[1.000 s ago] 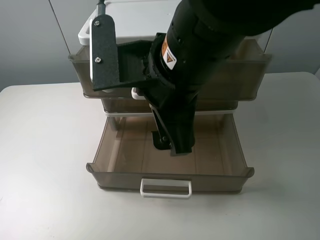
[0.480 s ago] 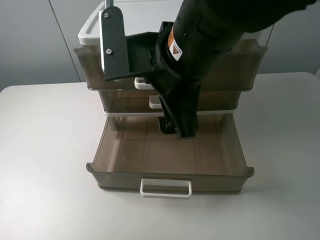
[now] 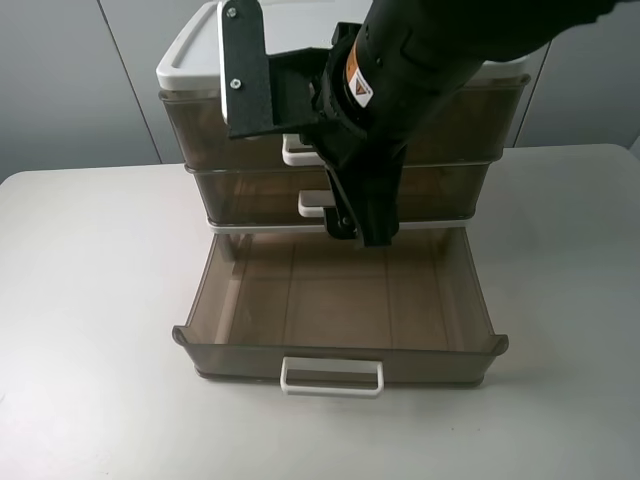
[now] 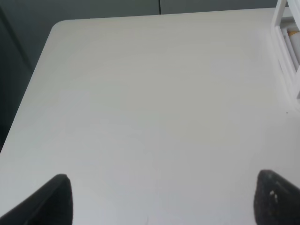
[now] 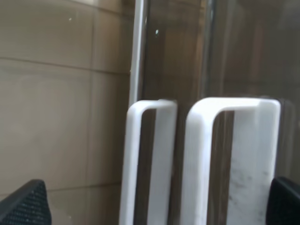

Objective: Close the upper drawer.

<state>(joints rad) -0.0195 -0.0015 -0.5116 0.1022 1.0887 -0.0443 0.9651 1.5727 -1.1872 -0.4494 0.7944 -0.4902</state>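
Observation:
The upper drawer [image 3: 200, 130] is smoky-brown with a white loop handle [image 3: 295, 150]. It sits under the cabinet's white top [image 3: 190, 55], its front about level with the middle drawer's front [image 3: 250, 195]. My right gripper [image 3: 360, 230] hangs in front of the two upper drawers, pointing down, and hides much of them. In the right wrist view the right gripper [image 5: 154, 206] is open, with the upper handle [image 5: 229, 154] and the middle handle [image 5: 145, 159] between its fingertips [image 5: 23, 204]. My left gripper [image 4: 164, 201] is open over bare table and does not show in the exterior view.
The lower drawer [image 3: 240, 300] is pulled far out toward the front; it is empty and its white handle [image 3: 332, 375] is near the table's front. The white table [image 3: 90, 300] lies on both sides of the cabinet.
The upper drawer has slid back into the cabinet. My right gripper has moved back and up with it, from over the open lower drawer to the drawer fronts.

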